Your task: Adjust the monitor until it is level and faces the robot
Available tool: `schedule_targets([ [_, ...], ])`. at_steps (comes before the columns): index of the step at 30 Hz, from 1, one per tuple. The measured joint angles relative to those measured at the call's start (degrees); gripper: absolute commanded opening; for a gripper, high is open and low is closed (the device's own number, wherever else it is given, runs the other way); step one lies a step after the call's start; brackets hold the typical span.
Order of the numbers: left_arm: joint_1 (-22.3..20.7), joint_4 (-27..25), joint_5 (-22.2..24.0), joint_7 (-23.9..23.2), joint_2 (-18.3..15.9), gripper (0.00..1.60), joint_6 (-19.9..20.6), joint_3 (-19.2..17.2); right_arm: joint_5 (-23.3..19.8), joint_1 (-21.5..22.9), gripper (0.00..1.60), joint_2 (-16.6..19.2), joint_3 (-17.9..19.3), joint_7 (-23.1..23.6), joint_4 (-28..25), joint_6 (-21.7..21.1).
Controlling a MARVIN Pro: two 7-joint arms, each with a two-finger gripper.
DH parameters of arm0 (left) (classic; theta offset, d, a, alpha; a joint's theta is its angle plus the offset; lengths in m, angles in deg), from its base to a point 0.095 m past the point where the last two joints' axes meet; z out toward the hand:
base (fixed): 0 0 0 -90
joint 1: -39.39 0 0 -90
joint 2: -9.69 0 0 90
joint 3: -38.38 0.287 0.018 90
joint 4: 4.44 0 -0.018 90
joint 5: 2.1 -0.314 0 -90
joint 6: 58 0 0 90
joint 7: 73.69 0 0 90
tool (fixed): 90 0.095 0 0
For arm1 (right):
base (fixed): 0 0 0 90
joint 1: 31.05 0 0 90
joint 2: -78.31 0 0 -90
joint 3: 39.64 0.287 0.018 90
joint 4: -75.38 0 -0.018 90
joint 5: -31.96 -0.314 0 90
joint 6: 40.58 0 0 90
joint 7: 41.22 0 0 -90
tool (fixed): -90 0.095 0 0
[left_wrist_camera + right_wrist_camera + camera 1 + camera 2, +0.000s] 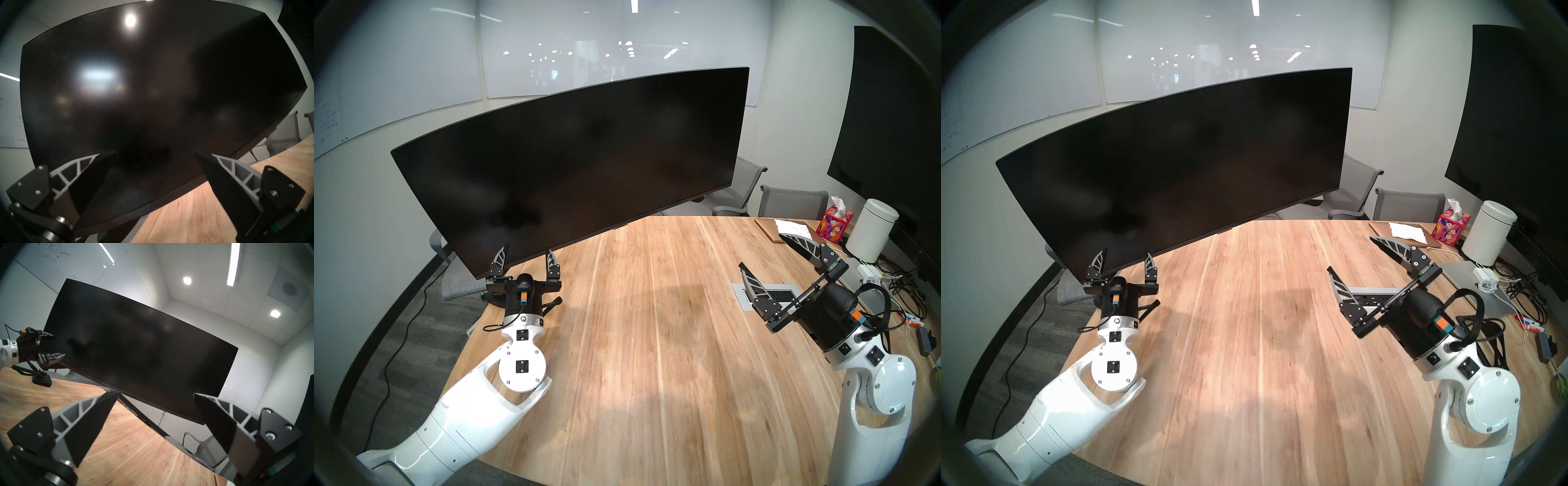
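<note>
The very wide curved black monitor (572, 156), dark and unlit, is hanging tilted over the far left part of the round pale-wood counter (653, 339), its left end dipping low toward the counter's edge and its right end riding high against the whiteboard wall (415, 68). A small mark at the middle of its lower bezel is too small to read, and the handwriting on the whiteboards is too faint to make out.

The left tool (524, 261) is sitting just before the monitor's lower-left corner, its grey ribbed fingers (500, 258) spread wide and holding nothing; whether they are touching the screen cannot be told. The left wrist view is filled by the screen (153, 84), ceiling lights glaring on it.

The right tool (778, 258) is hovering well apart from the monitor, over the counter's right side, fully spread and empty. Open wood is lying between the two arms. Only the right wrist view is showing the black clamp base (42, 378) at the counter's edge, below the left tool (51, 344).

Beyond the counter are standing grey mesh chairs (792, 202). At far right are crowding a floral tissue box (836, 222), a white cylindrical canister (870, 234), tangled cables (897, 285) and a large flat black wall screen (890, 118).
</note>
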Motion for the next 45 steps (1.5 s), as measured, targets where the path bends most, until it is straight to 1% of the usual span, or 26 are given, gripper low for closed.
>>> schedule_targets([
  [3, 0.45, 0.26, 1.35, 0.57, 0.71, 1.6, -0.47, -0.06, 0.0, 0.0, 1.6, 0.0, 0.0, 0.0, 0.0, 0.0],
  [5, 0.65, 0.92, 3.43, 0.84, 1.3, 1.6, -0.96, -0.33, 0.0, 0.0, 1.6, 0.0, 0.0, 0.0, 0.0, 0.0],
  [11, 0.69, 1.55, 6.83, 0.3, 1.87, 1.6, -1.65, -0.41, 0.0, 0.0, 1.6, 0.0, 0.0, 0.0, 0.0, 0.0],
  [22, 1.51, 0.96, 10.5, -0.15, 2.8, 1.6, -1.99, -0.52, 0.0, 0.0, 1.6, 0.0, 0.0, 0.0, 0.0, 0.0],
  [37, 3.3, -1.05, 14.52, 2.69, 4.62, 1.6, -3.05, -0.98, 0.0, 0.0, 1.6, 0.0, 0.0, 0.0, 0.0, 0.0],
  [45, 3.39, -2.19, 17.47, 4.22, 5.14, 1.6, -3.83, -2.72, 0.0, 0.0, 1.6, 0.0, 0.0, 0.0, 0.0, 0.0],
])
